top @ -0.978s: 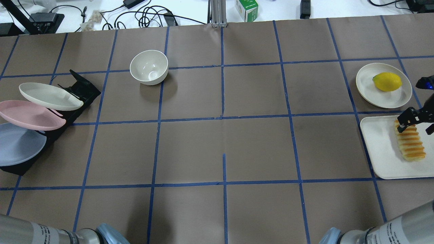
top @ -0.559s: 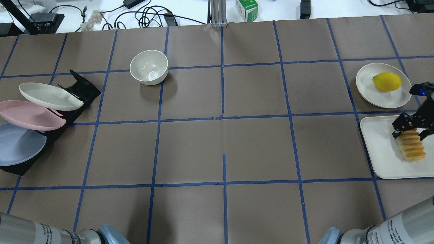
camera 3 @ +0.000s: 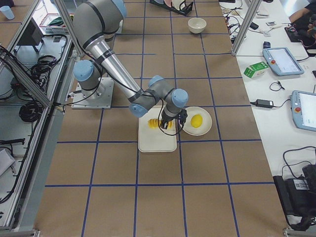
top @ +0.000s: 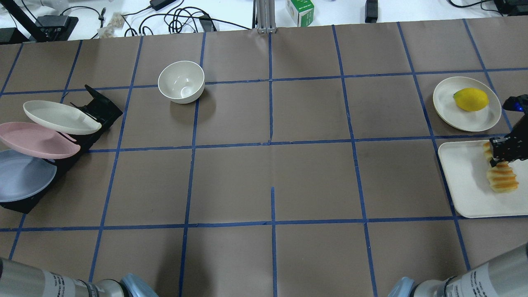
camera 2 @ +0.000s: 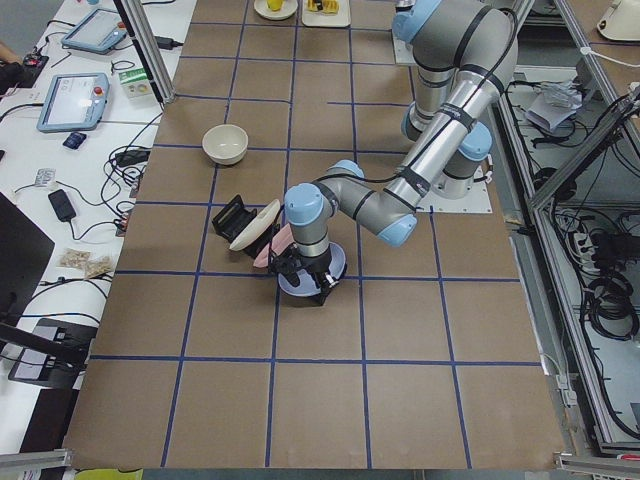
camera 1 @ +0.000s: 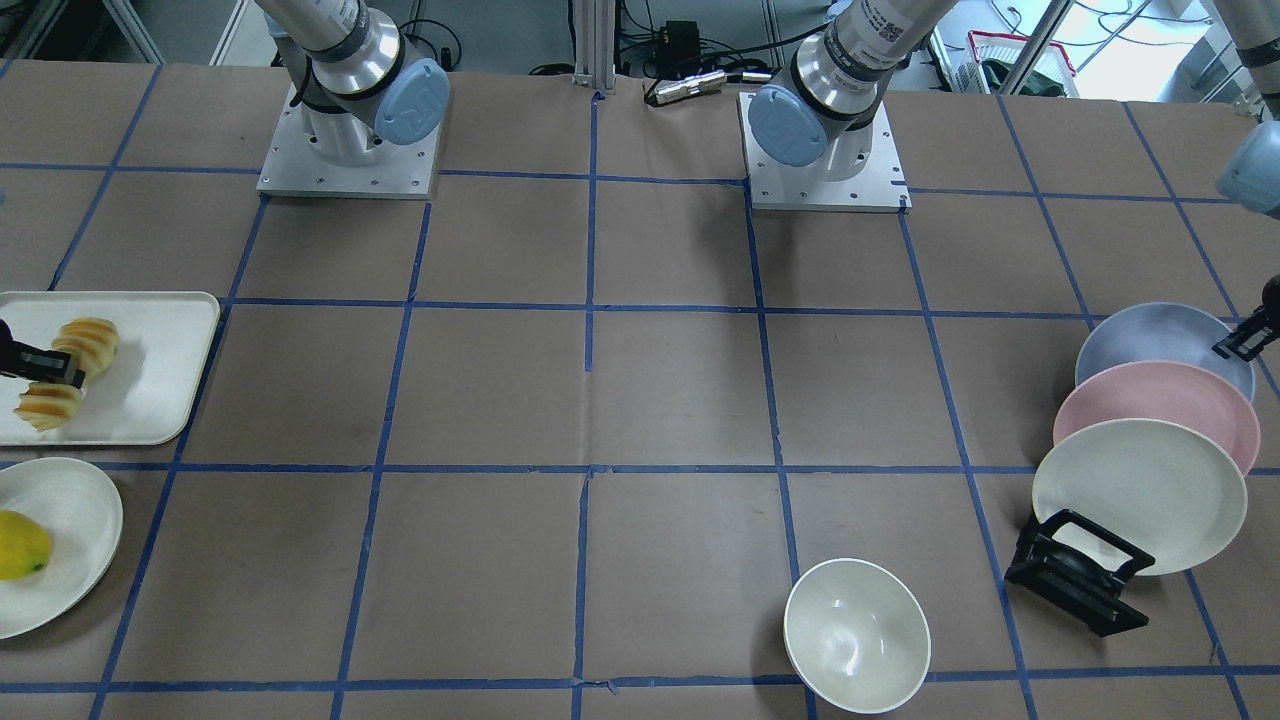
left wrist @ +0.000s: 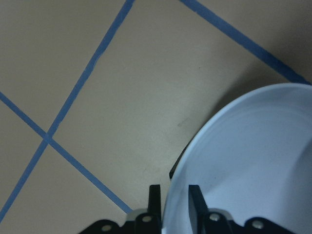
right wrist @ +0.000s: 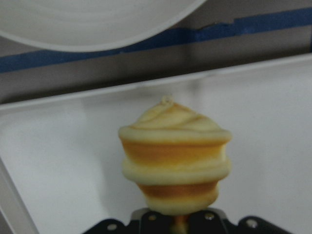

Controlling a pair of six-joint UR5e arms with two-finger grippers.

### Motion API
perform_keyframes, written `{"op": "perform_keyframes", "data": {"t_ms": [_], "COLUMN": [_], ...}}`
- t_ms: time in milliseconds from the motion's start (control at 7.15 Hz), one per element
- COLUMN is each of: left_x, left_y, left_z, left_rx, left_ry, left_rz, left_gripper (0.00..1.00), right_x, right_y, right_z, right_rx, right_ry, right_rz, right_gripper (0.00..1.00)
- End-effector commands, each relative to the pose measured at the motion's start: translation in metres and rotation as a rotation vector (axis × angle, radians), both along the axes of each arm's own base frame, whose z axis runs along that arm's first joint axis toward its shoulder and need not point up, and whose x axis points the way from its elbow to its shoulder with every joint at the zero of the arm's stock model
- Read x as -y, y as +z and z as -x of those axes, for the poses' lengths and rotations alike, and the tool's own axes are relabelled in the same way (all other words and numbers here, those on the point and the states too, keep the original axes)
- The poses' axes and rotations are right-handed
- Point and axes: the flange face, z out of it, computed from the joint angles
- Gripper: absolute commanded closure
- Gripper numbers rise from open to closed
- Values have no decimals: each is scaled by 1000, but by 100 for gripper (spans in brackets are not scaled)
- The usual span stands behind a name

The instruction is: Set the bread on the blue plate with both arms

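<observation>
The table (top: 272,173) fills the room's middle, brown paper marked into squares with blue tape. Over it bend the two grey arms. The right arm (camera 3: 118,74) reaches down to the white tray (top: 462,181) at its end. The left arm (camera 2: 440,130) folds low over the black rack (camera 1: 1075,575) at the other end.

Three plates lean in that rack. The blue plate (camera 1: 1150,345) sits nearest the robot, then the pink plate (camera 1: 1160,410), then the cream plate (camera 1: 1140,495). A cream bowl (camera 1: 857,635) stands alone on the far side of the table. Beside the tray, a small round plate (top: 453,113) carries a lemon (top: 471,99).

The bread (top: 502,181) is at the tray, and the right gripper (top: 506,150) is closing across its middle, so both ends bulge out past the black fingers. Whether it is off the tray I cannot tell.

The left gripper (left wrist: 174,191) is drawn narrow, its fingers (left wrist: 195,201) closing on the blue plate's rim, one on each face.
</observation>
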Motion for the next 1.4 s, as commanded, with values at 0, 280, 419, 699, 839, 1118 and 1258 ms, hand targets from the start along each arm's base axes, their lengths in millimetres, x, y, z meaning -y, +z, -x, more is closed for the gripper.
{"op": "perform_keyframes", "data": {"t_ms": [0, 280, 419, 699, 839, 1118, 1258], "left_x": [2, 4, 3, -7, -16, -30, -35], "left_y": [12, 23, 21, 48, 66, 84, 101], "left_z": [-2, -5, -5, 1, 9, 25, 32], "left_rx": [16, 6, -4, -7, -13, -29, -38], "left_ry": [-16, -17, -18, -25, -33, -34, -35], "left_rz": [9, -3, -11, -28, -49, -76, -85], "left_gripper": [99, 100, 100, 100, 100, 100, 100], "right_x": [12, 27, 30, 52, 66, 78, 78], "right_y": [58, 77, 101, 161, 187, 212, 211], "right_z": [-16, -48, -69, -130, -168, -235, -259], "right_rx": [-51, -46, -40, -38, -42, -57, -55], "right_ry": [36, 85, 67, 35, 14, 51, 46], "right_rz": [73, 118, 104, 73, 66, 83, 85], "right_gripper": [100, 100, 100, 100, 100, 100, 100]}}
